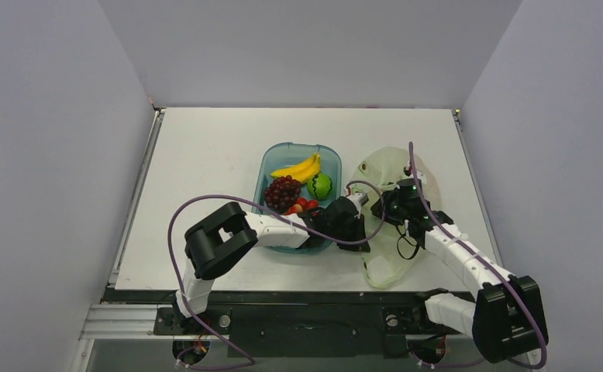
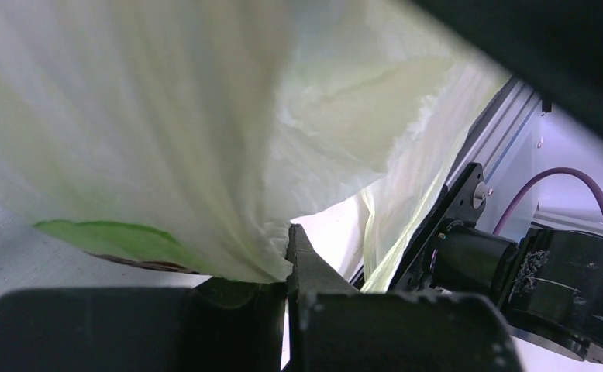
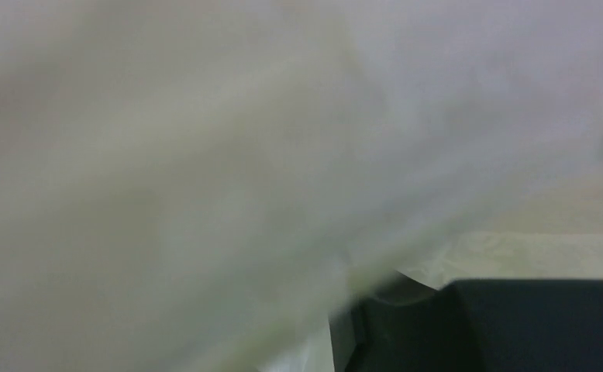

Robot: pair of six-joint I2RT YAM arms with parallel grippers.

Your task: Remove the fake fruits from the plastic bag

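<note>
bag (image 1: pixel 382 167): thin, crinkly pale-green film, lying crumpled on the worktop (image 1: pixel 205 170) between the tray (image 1: pixel 271 159) and the right edge; nothing is showing through it
left gripper (image 2: pixel 289 267): jaws are squeezing closed on a gathered fold of the bag, tray side
right gripper (image 1: pixel 391 208): hanging over the bag's middle; its camera is giving only blurry film and one dark finger, so I can't tell how wide it's standing
fruits (image 1: pixel 319 186): glossy plastic, sitting in the clear teal oval tray mid-worktop: yellow banana (image 1: pixel 298 167), striped green ball, red berries, beside dark grapes (image 1: pixel 283 192)
hidden: left arm is covering the tray's near end
</note>
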